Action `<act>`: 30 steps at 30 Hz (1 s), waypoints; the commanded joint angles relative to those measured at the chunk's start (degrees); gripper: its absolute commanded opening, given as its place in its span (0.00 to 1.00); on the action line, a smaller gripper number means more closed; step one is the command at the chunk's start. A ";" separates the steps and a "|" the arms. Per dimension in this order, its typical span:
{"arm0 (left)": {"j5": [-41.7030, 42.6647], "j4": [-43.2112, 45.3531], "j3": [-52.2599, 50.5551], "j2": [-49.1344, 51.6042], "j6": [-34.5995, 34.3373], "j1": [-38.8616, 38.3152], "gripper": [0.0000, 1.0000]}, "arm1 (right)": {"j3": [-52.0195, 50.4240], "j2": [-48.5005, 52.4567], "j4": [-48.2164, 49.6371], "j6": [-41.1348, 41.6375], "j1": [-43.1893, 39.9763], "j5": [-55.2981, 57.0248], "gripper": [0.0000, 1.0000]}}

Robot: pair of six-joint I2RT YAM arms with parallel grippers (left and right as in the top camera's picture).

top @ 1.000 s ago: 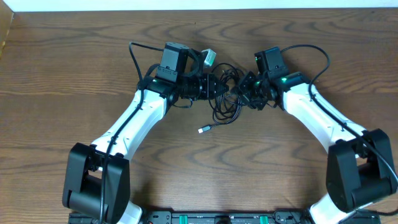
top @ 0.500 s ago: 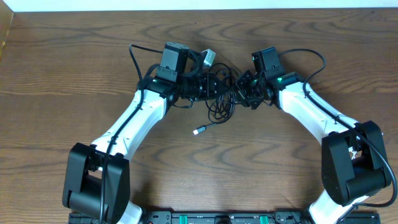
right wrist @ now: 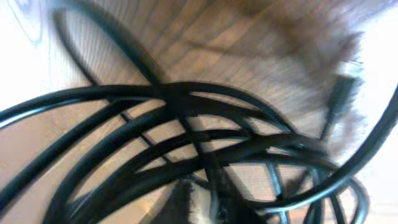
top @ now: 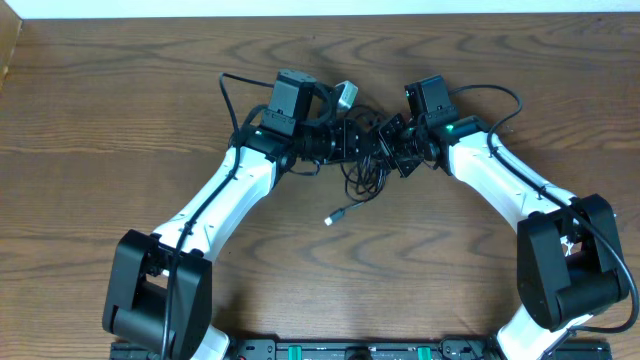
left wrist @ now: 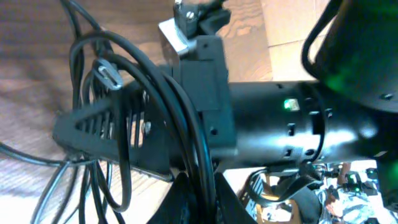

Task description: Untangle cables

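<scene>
Left claw (top: 352, 140) has shifted right, still clamped on the cables (top: 365, 176). The bundle now sits tighter against the right claw (top: 389, 141) (jaws buried, can't tell their state). The loose plug (top: 334, 217) was dragged right too.

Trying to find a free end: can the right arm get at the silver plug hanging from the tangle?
Probably yes. The plug hangs in the air from the bundle, nothing over it, though the right hand is up in the cables.

White arms (top: 215, 195), black joints (top: 160, 292), black left gripper (top: 365, 142), green indicator lights (top: 457, 127), black cords (top: 228, 92).
</scene>
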 commanded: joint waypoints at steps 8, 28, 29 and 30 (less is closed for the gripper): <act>-2.62 0.09 -0.17 -0.33 -0.17 -0.20 0.08 | 0.02 -0.44 -6.19 -16.48 -2.45 7.76 0.01; -28.63 -12.98 -0.20 -0.31 10.19 -0.20 0.08 | 0.02 -28.26 -11.85 -42.77 -30.42 -12.72 0.01; -29.07 -13.40 -0.20 -0.31 12.17 -0.20 0.08 | 0.02 -28.74 -12.00 -42.80 -31.26 -13.20 0.01; -30.58 -13.90 -0.17 -0.31 13.20 -0.20 0.08 | 0.02 -28.96 -12.17 -42.80 -31.87 -13.20 0.01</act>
